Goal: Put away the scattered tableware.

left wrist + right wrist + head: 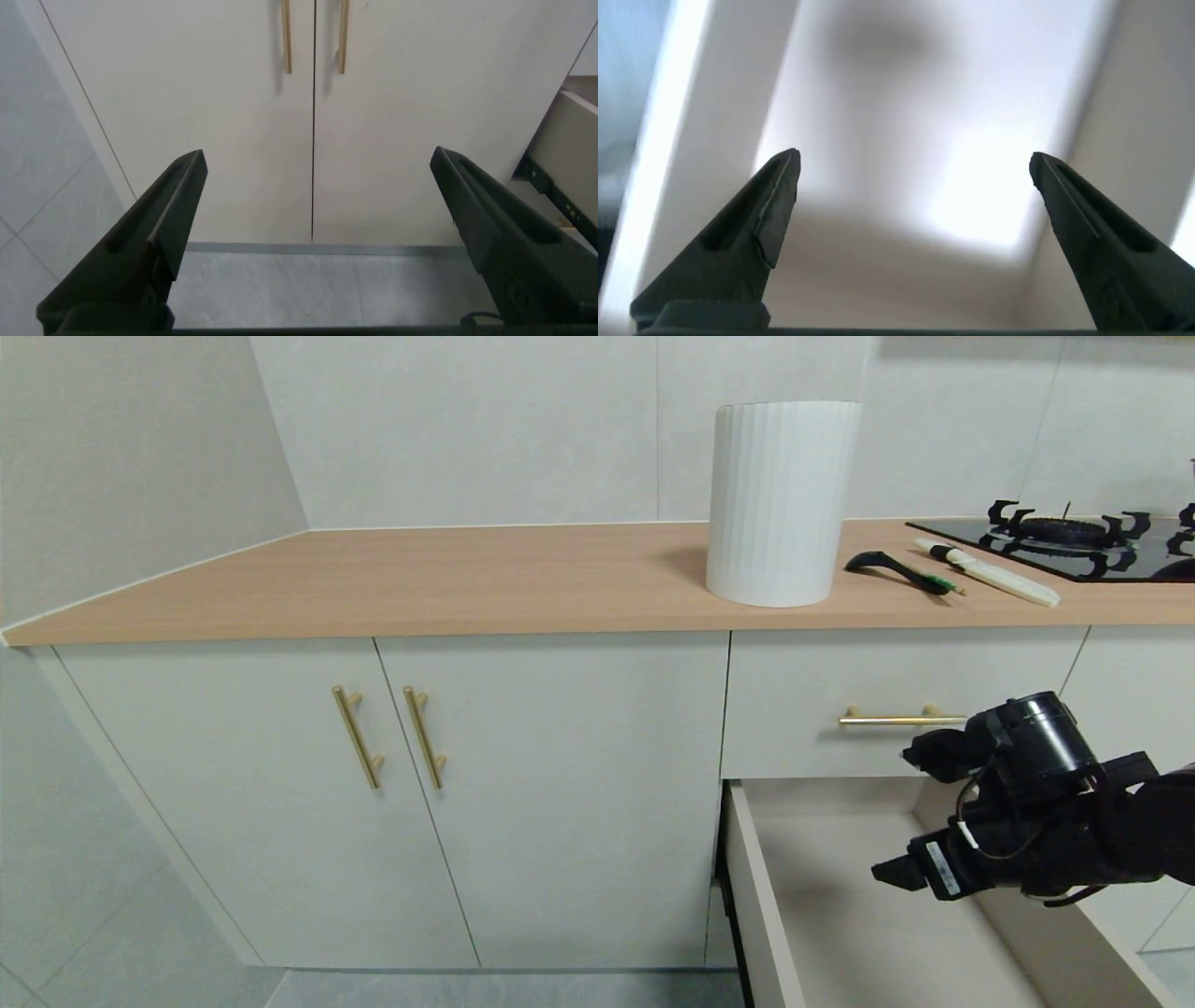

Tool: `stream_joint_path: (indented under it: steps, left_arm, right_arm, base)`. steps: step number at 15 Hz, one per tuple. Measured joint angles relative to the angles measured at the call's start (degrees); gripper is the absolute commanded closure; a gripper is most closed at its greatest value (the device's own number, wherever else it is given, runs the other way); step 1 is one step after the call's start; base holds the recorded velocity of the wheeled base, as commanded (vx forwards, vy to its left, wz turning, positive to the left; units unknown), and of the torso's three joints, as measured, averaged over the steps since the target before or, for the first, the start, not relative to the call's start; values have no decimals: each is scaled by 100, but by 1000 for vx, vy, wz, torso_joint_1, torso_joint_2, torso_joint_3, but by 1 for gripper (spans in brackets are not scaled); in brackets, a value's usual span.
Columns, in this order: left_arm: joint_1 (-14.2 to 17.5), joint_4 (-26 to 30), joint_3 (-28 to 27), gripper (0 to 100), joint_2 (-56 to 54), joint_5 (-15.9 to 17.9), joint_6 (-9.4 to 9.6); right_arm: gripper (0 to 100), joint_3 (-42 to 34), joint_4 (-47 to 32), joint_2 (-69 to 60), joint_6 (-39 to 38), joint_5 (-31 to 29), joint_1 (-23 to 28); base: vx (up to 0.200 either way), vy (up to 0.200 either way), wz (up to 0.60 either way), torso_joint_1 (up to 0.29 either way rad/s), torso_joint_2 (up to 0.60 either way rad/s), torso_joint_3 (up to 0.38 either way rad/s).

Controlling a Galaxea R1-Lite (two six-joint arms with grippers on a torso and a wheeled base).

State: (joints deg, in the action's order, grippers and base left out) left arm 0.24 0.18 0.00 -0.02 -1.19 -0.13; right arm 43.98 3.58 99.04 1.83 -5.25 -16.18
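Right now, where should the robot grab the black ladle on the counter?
Probably the black ladle by the middle of its thin handle, coming straight down from above: it lies flat on the countertop, and a white utensil lies close beside its handle end.

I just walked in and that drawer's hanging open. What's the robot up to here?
The right gripper hangs open over the pulled-out drawer, holding nothing. The tableware is not yet put away: a black spoon and a white utensil lie on the counter beside a white ribbed container. The left gripper is open too, facing the cabinet doors.
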Motion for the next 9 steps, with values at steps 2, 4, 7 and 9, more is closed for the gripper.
stream_joint_path:
  steps: [2,4,7,9]
  left_arm:
    - [0,0,0,0,0,0,0]
    - [0,0,0,0,0,-2,0]
    - [0,0,0,0,0,0,0]
    - [-2,0,0,0,0,0,2]
  right_arm:
    - [0,-2,246,-37,2,6,238]
    - [0,-5,268,-96,5,6,317]
    - [0,-11,257,-135,13,6,343]
    - [0,-11,276,-141,13,6,347]
  base:
    - [0,0,0,0,0,0]
    - [0,0,0,0,0,0]
    - [0,0,0,11,-72,-63]
    - [0,0,0,80,-241,-256]
